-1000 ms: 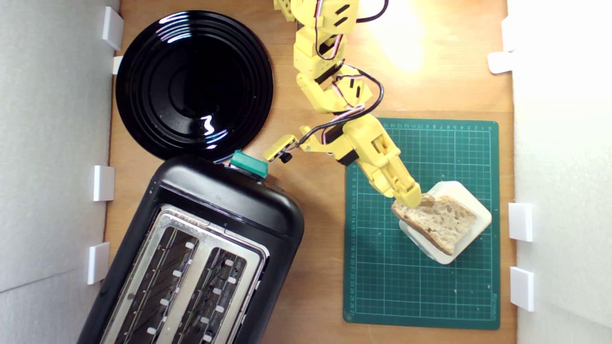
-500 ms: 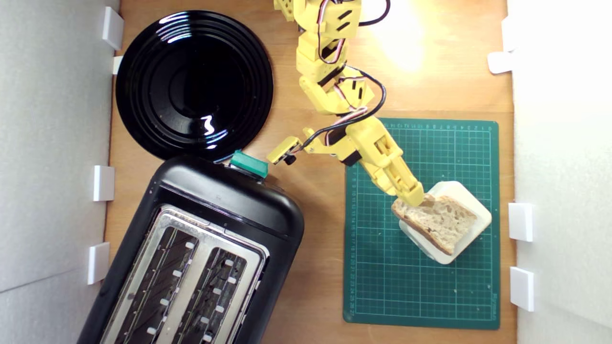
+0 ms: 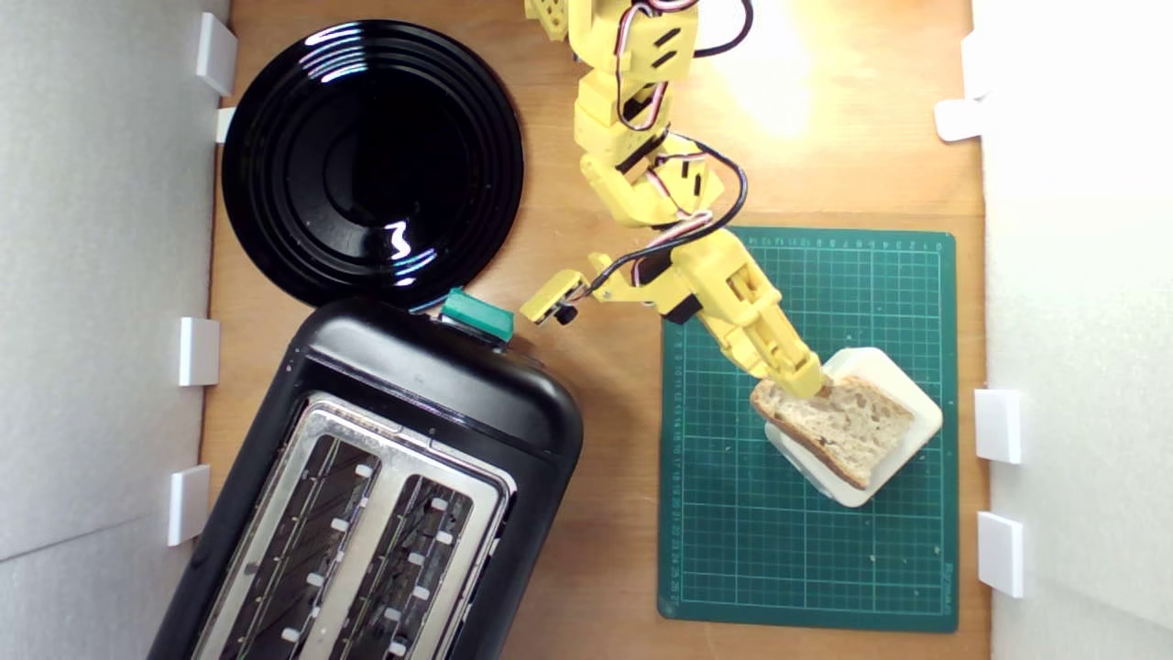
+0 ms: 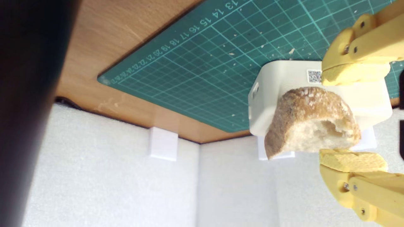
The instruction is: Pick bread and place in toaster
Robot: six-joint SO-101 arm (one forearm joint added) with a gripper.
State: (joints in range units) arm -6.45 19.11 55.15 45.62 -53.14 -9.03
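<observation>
A yellow robot arm [image 3: 641, 137] reaches from the far edge of a wooden table [image 3: 596, 550] down toward a green cutting mat [image 3: 733, 550] on the exterior view's right. On the mat sits a cream rounded square block [image 3: 903, 440], and on top of it lies the bread [image 3: 838, 426], a wedge-shaped half-slice with pale holey crumb and brown crust. The gripper [image 3: 806, 383] is at the bread's end nearest the arm. In the wrist view the gripper [image 4: 352, 115] is parted, with 1 fingertip [image 4: 353, 73] just beyond the crust on one side and the other just beside the crumb on the opposite side; the bread [image 4: 311, 123] sits between them, resting on the block [image 4: 271, 91], and whether either tip touches it cannot be told. On the exterior view's left, well apart from the mat, stands the toaster [image 3: 431, 394], glossy black with a silver top, 2 wire-lined slots and a green lever knob [image 3: 476, 314]. Beyond it lies a round black plate [image 3: 371, 160]. White foam walls [image 3: 101, 275] with small white blocks along them close in the table on both sides.
</observation>
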